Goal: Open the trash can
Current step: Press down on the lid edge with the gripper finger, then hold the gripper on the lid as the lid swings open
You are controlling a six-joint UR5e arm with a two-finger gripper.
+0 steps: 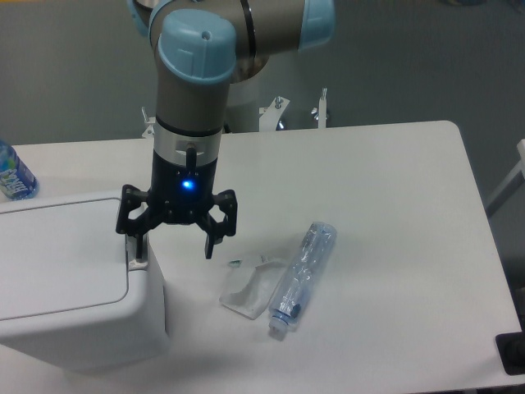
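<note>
The trash can is a large white bin at the lower left, its flat lid down. A grey push-button tab sits on its right rim. My gripper hangs tilted at the can's right edge, fingers spread open and empty. One fingertip is right at the grey tab, touching or just above it; I cannot tell which. The other fingertip hangs over the table beside the can.
An empty clear plastic bottle lies on the white table right of the gripper, with a crumpled clear wrapper beside it. A blue-labelled bottle stands at the far left edge.
</note>
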